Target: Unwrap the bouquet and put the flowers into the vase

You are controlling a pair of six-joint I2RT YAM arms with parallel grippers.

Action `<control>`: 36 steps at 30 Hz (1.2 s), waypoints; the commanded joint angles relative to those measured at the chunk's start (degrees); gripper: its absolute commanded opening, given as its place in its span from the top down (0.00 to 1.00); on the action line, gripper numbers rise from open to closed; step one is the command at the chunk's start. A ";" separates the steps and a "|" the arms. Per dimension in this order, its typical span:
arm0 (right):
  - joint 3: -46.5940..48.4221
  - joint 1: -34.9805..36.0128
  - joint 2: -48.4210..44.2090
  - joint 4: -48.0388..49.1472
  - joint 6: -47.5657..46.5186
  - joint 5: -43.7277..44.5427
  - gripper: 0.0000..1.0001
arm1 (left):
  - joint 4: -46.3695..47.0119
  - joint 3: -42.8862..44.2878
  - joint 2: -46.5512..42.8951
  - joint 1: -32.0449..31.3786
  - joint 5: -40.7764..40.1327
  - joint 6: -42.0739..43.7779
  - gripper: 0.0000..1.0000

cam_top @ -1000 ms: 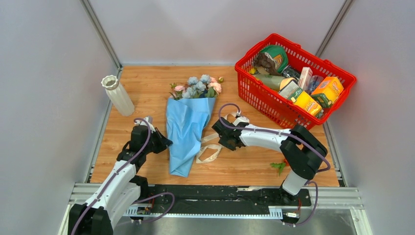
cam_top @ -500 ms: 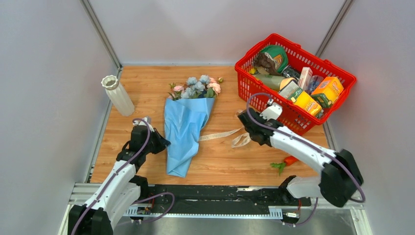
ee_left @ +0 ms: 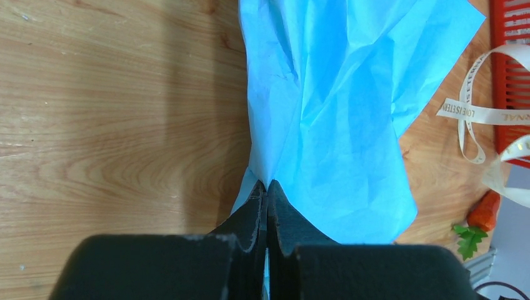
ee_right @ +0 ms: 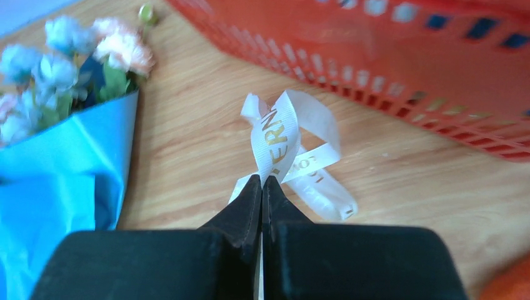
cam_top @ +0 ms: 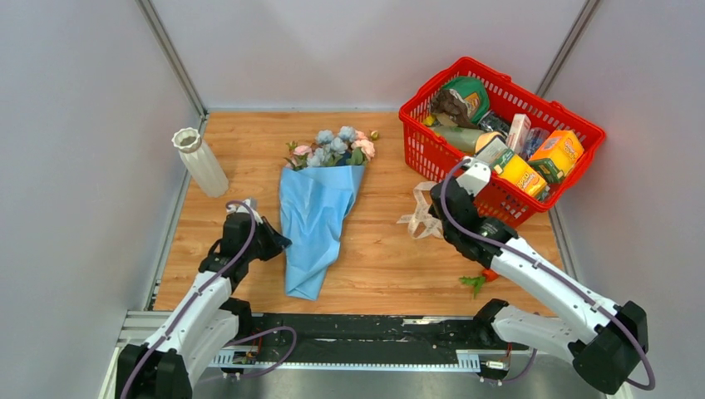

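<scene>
Now ribbon (ee_right: 284,140) pinched tight in right gripper (ee_right: 261,181), blue paper (ee_left: 331,112) clamped by left gripper (ee_left: 267,187). Ribbon best dropped beside basket (cam_top: 445,166), paper then peeled open gently.

left tool (ee_left: 267,184) — jaws pinched together, arm low | right tool (ee_right: 261,180) — jaws pinched together, arm extended
</scene>
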 commanded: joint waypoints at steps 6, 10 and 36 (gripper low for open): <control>-5.54 0.05 7.76 11.73 -7.64 -9.36 0.77 | 8.24 -2.95 4.18 -4.41 2.91 -3.95 1.00; -2.81 0.13 6.02 8.30 -4.83 -13.38 0.59 | 9.39 -2.77 5.58 -6.61 2.20 -4.22 0.96; -1.59 10.33 25.15 32.55 0.28 -30.63 0.23 | 20.72 3.64 24.30 -16.63 -6.06 -6.15 1.00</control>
